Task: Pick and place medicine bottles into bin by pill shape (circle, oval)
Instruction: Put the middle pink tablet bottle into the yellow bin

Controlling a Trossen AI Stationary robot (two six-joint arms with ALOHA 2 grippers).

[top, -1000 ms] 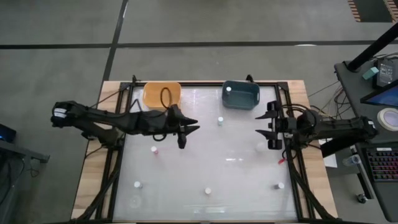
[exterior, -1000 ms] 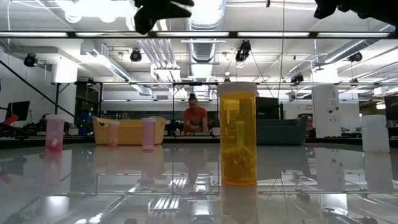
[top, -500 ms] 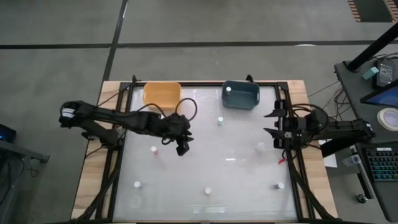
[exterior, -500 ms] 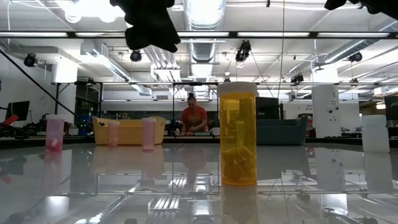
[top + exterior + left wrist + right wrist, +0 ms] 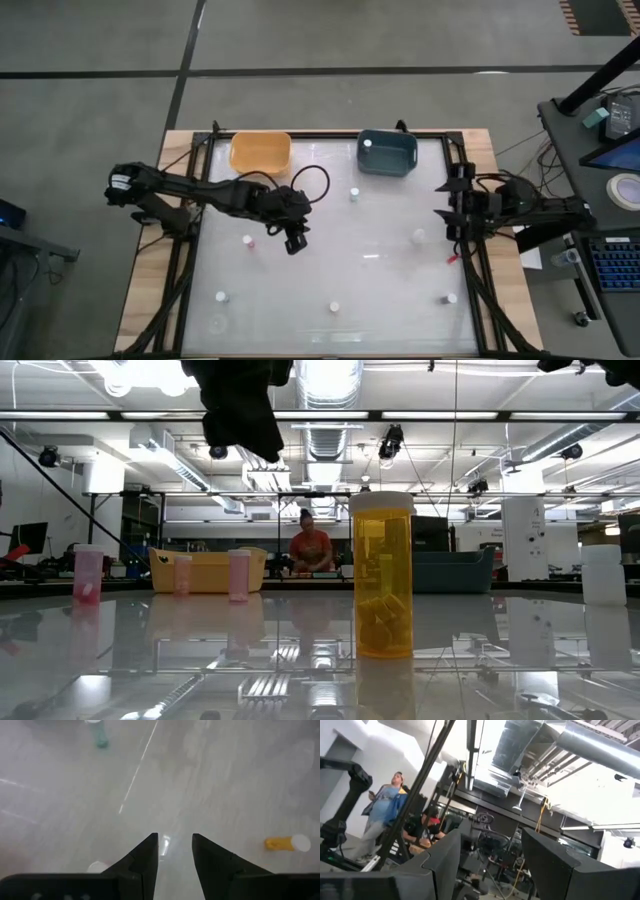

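**Left arm out over the desk, nothing grabbed**

Looking straight down, the left end effector (image 5: 293, 240) hangs over the middle-left of the glass desk (image 5: 380, 290), pointing downward. Its wrist camera shows the two dark fingers (image 5: 145, 857) with a clear gap between them and only bare glass in that gap, so it's released and empty. One pink bottle (image 5: 248, 240) stands just beside it, on its outer side.

The right end effector (image 5: 447, 205) sits at the right edge of the desk, fingers spread and holding nothing (its camera is aimed up into the room, where a couple of people show).

The rest of the medicine bottles are scattered well apart: one (image 5: 354, 192) near the blue bin, one (image 5: 419, 236) close to the right arm, three along the near edge (image 5: 221, 296) (image 5: 335, 307) (image 5: 451, 298). A white cap (image 5: 367, 144) shows inside the blue bin (image 5: 388, 166). The orange bin (image 5: 261, 152) sits next to it at the far edge.

From desk level, an amber bottle (image 5: 381, 574) with pills in its bottom stands front and center.
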